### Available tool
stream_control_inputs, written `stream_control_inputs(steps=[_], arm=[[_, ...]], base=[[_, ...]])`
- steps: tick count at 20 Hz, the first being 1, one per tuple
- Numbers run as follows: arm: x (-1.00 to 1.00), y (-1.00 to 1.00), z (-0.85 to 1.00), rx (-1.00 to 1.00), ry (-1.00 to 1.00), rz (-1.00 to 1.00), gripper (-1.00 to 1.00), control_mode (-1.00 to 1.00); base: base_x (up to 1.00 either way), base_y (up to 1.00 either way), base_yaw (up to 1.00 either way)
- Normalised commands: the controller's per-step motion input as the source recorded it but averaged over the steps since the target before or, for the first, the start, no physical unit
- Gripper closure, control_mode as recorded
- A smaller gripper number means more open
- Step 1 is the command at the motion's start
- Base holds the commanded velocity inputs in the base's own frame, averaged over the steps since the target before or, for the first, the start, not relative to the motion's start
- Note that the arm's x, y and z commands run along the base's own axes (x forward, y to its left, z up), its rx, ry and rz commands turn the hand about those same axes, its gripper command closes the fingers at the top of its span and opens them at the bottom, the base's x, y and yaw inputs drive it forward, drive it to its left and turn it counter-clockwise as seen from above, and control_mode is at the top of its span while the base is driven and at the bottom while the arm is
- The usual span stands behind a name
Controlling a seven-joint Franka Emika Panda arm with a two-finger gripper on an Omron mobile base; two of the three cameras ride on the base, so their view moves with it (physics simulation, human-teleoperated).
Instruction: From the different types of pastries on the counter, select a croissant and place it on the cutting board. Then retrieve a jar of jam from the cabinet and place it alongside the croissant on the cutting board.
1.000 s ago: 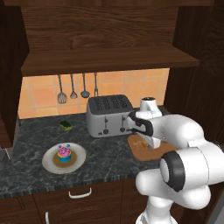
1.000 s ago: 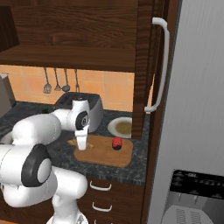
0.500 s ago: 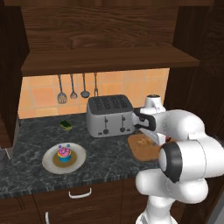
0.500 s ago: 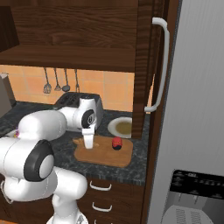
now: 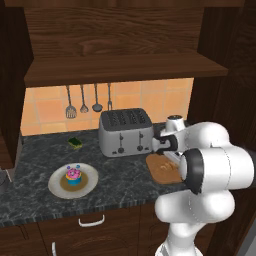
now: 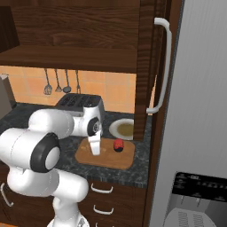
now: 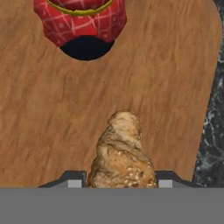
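A: From the left base view we see our hand [image 5: 172,159] low over the board [image 5: 161,169], just beside the toaster [image 5: 125,132]. The cake [image 5: 73,175] sits on its plate [image 5: 56,184], well off to the hand's left on the bench [image 5: 30,160].

B: And from the right?

A: There the hand [image 6: 95,150] points straight down onto the board [image 6: 106,157], with the jar [image 6: 118,144] just beside it, on the fridge side, apart from the hand.

B: What does the hand view give us?

A: The croissant [image 7: 121,154] lies between our fingertips [image 7: 75,182], long axis running straight out ahead of the hand toward the jar [image 7: 80,21], which stands a little beyond its tip on the same board [image 7: 175,87].

B: Grip?

A: We're closed narrow on the croissant, which looks down on the board. We judge both items are placed side by side, so letting go and lifting straight up is what remains.
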Motion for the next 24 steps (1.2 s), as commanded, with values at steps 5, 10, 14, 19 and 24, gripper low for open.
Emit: stream_control_inputs(steps=[5, 10, 14, 19, 24], arm=[[0.37, 0.03, 0.00, 0.09, -0.08, 0.00, 1.00, -1.00], [0.00, 0.00, 0.00, 0.00, 0.00, 0.00, -1.00, -1.00], [0.00, 0.00, 0.00, 0.00, 0.00, 0.00, -1.00, -1.00], [0.00, 0.00, 0.00, 0.00, 0.00, 0.00, -1.00, -1.00], [-0.11, 0.33, 0.60, 0.00, -0.03, 0.02, -1.00, -1.00]], base=[[0.00, 0.00, 0.00], [0.00, 0.00, 0.00], [0.00, 0.00, 0.00], [0.00, 0.00, 0.00], [0.00, 0.00, 0.00]])
